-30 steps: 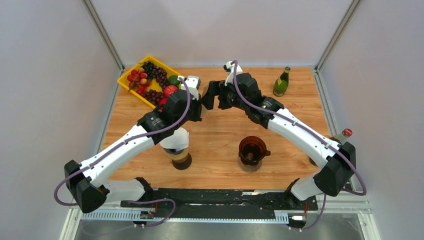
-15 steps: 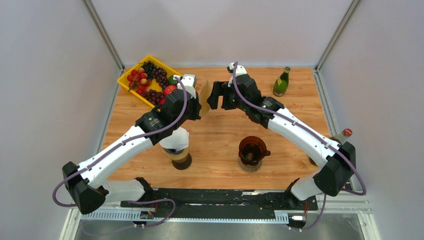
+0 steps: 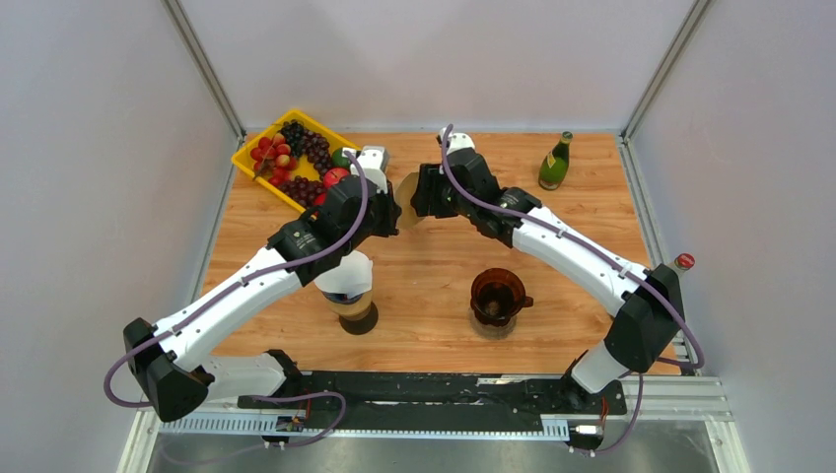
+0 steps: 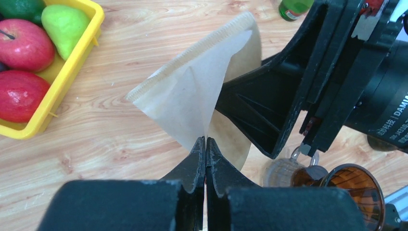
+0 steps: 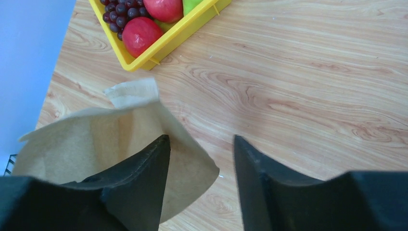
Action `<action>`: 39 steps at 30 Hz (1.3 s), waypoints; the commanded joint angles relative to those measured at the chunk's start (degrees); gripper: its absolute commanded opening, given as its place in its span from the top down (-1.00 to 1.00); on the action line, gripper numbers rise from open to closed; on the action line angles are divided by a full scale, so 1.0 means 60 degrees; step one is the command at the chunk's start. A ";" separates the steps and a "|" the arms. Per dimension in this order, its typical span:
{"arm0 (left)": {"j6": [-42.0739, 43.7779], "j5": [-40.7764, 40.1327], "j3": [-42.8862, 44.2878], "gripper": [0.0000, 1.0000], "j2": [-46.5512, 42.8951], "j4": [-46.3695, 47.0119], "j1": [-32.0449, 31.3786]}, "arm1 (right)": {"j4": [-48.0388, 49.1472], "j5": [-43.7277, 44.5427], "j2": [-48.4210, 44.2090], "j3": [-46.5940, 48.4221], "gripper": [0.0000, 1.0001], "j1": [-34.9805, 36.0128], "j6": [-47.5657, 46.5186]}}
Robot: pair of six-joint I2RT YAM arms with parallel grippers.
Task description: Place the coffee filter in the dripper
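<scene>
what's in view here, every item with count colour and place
brown paper coffee filter: 1, tan, in the air between the grippers
dark amber dripper: 1, brown, table's near centre
yellow plastic tray: 1, yellow, far left
fruit: several, red, purple, green, in tray
green glass bottle: 1, green, far right
red-capped bottle: 1, right edge, mostly hidden
white-topped container: 1, white over dark, under left arm
wooden table: 1, light brown
left gripper: 1, black, shut on filter
right gripper: 1, black, open, one finger inside filter
</scene>
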 commanded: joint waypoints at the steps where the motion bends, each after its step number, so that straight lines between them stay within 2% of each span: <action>1: -0.0365 -0.0502 0.0142 1.00 0.0025 0.0337 -0.0049 | 0.0060 -0.0037 0.0080 0.0524 0.04 0.0060 0.0157; 4: -0.0539 -0.0827 0.0025 1.00 -0.0127 0.0364 -0.0049 | 0.0066 -0.0098 0.0047 0.0513 0.33 0.0056 0.0200; 9: -0.0886 -0.1507 -0.0235 1.00 -0.0356 0.0319 -0.0049 | 0.0106 -0.0086 -0.0156 0.0379 0.53 0.0066 0.0123; 13: -0.1132 -0.2333 -0.0464 1.00 -0.0699 0.0399 -0.0049 | 0.0083 0.0083 -0.0398 0.0048 0.80 0.0067 -0.0129; 16: -0.1240 -0.2413 -0.0600 1.00 -0.0860 0.0488 -0.0046 | 0.0082 0.0135 -0.0533 -0.0121 1.00 0.0062 -0.0210; 26: -0.1385 -0.2801 -0.0579 1.00 -0.1085 0.0138 -0.0044 | -0.0136 0.0111 -0.0746 -0.0134 1.00 0.0053 -0.0487; 29: -0.1196 -0.2281 -0.0551 0.95 -0.0974 0.0197 -0.0049 | -0.0245 -0.0210 -0.0779 -0.0003 1.00 0.0060 -0.0480; 30: -0.1126 -0.2061 -0.0505 0.89 -0.0926 0.0239 -0.0049 | -0.0332 -0.0265 -0.0781 0.0040 1.00 0.0059 -0.0466; 32: -0.0657 -0.1235 -0.0474 0.61 -0.0773 0.0389 -0.0042 | -0.0622 -0.0333 -0.0772 0.0179 1.00 0.0058 -0.0490; 33: -0.0542 -0.0605 -0.0477 0.18 -0.0760 0.0463 -0.0048 | -0.0886 -0.0312 -0.0745 0.0317 1.00 0.0046 -0.0530; 34: -0.0290 -0.0315 -0.0523 -0.11 -0.0765 0.0672 -0.0049 | -0.1197 -0.0247 -0.0720 0.0466 1.00 0.0044 -0.0555; 35: -0.0182 0.0255 -0.0575 -0.60 -0.0792 0.0937 -0.0042 | -0.1485 -0.0178 -0.0732 0.0582 1.00 0.0044 -0.0572; 36: 0.0019 0.0778 -0.0669 -0.79 -0.0894 0.1066 -0.0040 | -0.1755 -0.0148 -0.0757 0.0668 1.00 0.0033 -0.0595; 37: 0.0112 0.1029 -0.0765 -0.95 -0.0945 0.1317 -0.0045 | -0.2004 -0.0144 -0.0798 0.0741 1.00 0.0009 -0.0603; 39: 0.0284 0.1719 -0.0977 -0.99 -0.1196 0.1738 -0.0049 | -0.2590 -0.0163 -0.0942 0.0840 1.00 -0.0047 -0.0597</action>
